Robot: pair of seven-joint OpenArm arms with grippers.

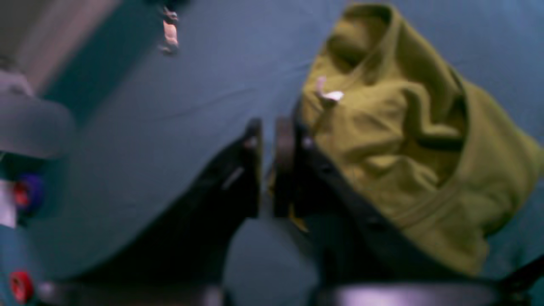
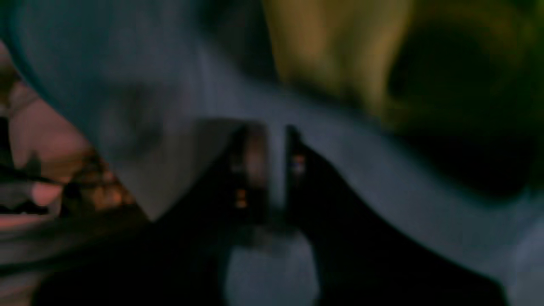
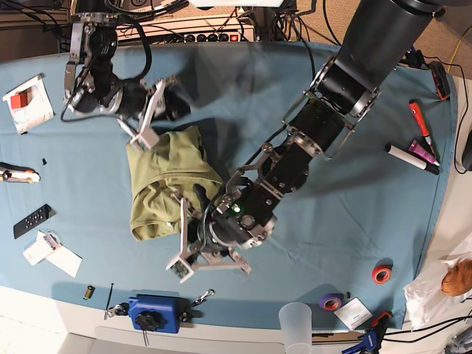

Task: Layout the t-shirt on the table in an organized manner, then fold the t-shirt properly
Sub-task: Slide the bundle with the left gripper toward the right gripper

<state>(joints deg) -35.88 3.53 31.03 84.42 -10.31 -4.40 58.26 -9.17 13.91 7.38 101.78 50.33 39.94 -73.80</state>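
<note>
Base view is showing the large olive-green cotton t-shirt (image 3: 168, 184) lying bunched and loosely folded on the wide worktop covered in teal-blue cloth (image 3: 346, 214), left of centre and well short of spread flat. The left tool (image 3: 184, 243) is hanging over the shirt's lower right edge, while the right tool (image 3: 144, 118) is sitting just above the shirt's upper edge.

In the left wrist view the left tool (image 1: 267, 140) is showing its two dark fingers drawn narrow, almost touching, with the shirt (image 1: 408, 140) crumpled just beside the right finger; a sliver of olive fabric seems to be sitting between them low down, though the blur is leaving that uncertain, so whether it is gripping cloth cannot be told.

In the right wrist view the right tool (image 2: 276, 161) is standing closed to a thin gap above bare blue cloth, with the shirt (image 2: 340, 55) apart from it, further up the frame.

Near the worktop's right edge, a red marker (image 3: 418, 122), a white marker (image 3: 411, 158) and a red tape roll (image 3: 381, 274) are lying well apart from the shirt.
</note>
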